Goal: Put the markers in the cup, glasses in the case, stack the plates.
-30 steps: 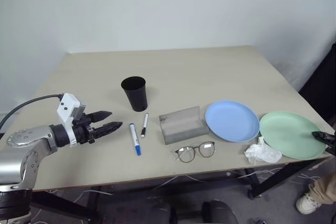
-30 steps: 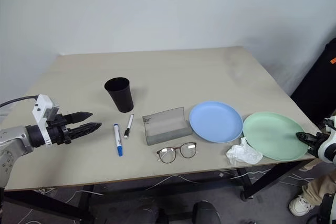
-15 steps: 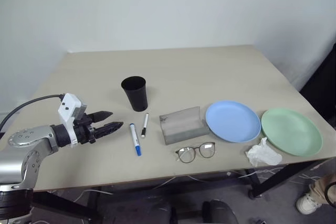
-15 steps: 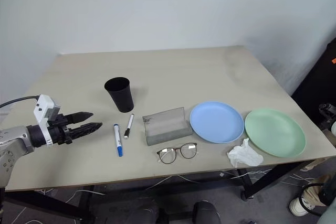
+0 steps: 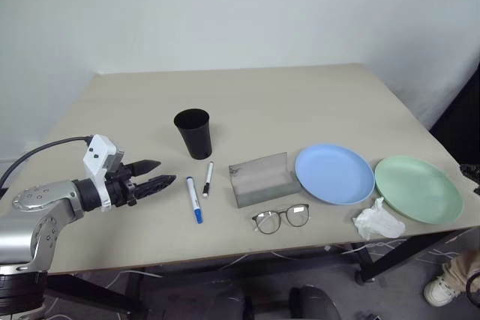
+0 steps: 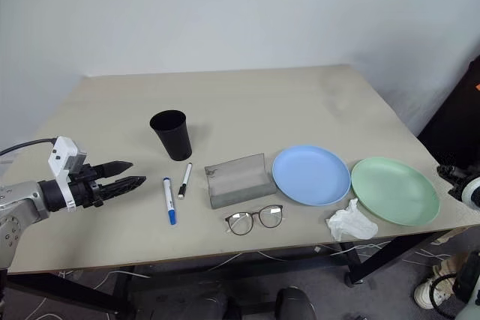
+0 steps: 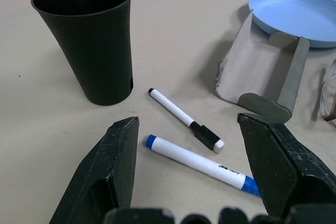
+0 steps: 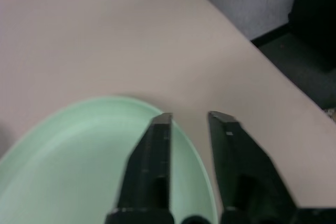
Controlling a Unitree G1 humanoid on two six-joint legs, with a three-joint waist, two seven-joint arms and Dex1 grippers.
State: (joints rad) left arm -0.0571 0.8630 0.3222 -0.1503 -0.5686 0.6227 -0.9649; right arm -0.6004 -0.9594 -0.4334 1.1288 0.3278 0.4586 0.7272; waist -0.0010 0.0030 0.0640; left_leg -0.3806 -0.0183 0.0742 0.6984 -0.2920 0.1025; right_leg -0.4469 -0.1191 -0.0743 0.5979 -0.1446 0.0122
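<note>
Two markers lie side by side on the table, a blue-capped one (image 5: 193,198) and a shorter black-capped one (image 5: 207,178), just in front of the upright black cup (image 5: 193,133). My left gripper (image 5: 165,171) hovers open left of the markers, pointing at them, with nothing between its fingers. The grey case (image 5: 261,178) stands open, and the glasses (image 5: 280,217) lie in front of it. To the right, the blue plate (image 5: 334,173) and the green plate (image 5: 417,188) lie side by side. My right gripper (image 8: 191,116) is open by a narrow gap at the green plate's (image 8: 89,166) rim and holds nothing.
A crumpled white tissue (image 5: 377,220) lies at the table's front edge between the two plates. The table's (image 5: 285,95) far half is bare. Its right edge runs just past the green plate, where a dark object stands off the table.
My right gripper was shut at the green plate's right rim, drew away out of view, and now shows at the right edge with its fingers parted. The left arm has not moved.
</note>
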